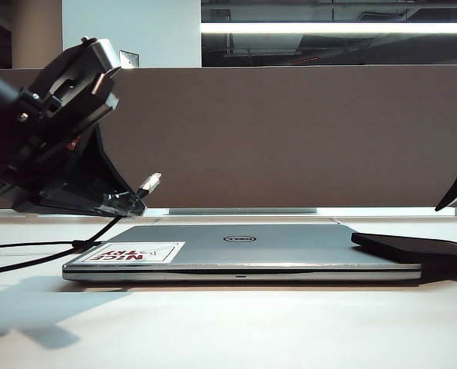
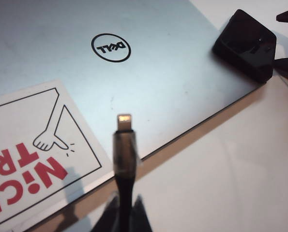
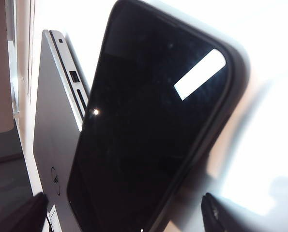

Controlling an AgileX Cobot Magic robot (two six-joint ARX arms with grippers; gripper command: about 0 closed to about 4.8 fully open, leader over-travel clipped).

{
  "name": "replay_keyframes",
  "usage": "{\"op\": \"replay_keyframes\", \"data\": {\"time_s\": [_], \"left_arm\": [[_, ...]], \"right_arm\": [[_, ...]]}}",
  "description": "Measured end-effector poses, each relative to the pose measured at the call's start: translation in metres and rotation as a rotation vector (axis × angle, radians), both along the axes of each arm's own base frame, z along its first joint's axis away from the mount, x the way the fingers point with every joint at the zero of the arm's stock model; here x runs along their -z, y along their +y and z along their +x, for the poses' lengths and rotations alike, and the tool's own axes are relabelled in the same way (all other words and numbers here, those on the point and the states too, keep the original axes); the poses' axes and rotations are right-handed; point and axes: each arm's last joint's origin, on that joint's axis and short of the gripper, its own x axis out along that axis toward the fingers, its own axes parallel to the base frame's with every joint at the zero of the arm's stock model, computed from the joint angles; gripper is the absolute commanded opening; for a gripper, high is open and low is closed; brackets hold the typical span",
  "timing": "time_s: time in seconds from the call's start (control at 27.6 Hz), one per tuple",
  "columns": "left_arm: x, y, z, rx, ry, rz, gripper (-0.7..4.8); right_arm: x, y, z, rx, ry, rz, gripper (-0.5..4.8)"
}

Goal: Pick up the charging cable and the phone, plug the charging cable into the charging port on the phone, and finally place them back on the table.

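Closed laptop (image 1: 243, 254) fills mid-counter (image 1: 228, 330); phone (image 1: 412, 247) overlaps its 3 o'clock corner, one end on the lid. Left pincer (image 1: 128, 201), clamped on the charging cable (image 1: 149, 184), hangs over the laptop's 9 o'clock end, plug clear of the lid. Cord loops on the counter further toward 9. Right pincer (image 3: 124, 212), jaws wide, straddles the phone. Divider panel (image 1: 289, 131) walls 12. Counter at 6 lies open.

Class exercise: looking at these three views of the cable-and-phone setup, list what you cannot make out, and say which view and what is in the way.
- Charging port: too small in the exterior and left wrist views; out of sight in the right wrist view.
- Right hand: exterior view shows only a dark finger at the frame edge; the wrist view shows just the open fingertips.
- Left hand grip on the charging cable: fingers cut off by the wrist view's edge.
- Cable's far end: leaves the exterior view.
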Motion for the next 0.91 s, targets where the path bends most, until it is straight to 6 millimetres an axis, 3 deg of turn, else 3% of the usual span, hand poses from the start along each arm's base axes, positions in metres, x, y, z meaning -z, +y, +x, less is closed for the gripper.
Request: {"op": "replay_keyframes", "data": {"time_s": [0.36,0.62,0.91], "left_arm": [[0.0,0.0,0.0,0.0,0.0,0.0,-0.06],[0.0,0.0,0.0,0.0,0.0,0.0,-0.06],[0.0,0.0,0.0,0.0,0.0,0.0,-0.06]], "right_arm": [[-0.003,0.001,0.003,0.004,0.029,0.002,4.31],[-0.016,0.005,0.013,0.003,0.051,-0.019,4.31],[-0.012,0.005,0.01,0.007,0.109,-0.02,4.31]]}}
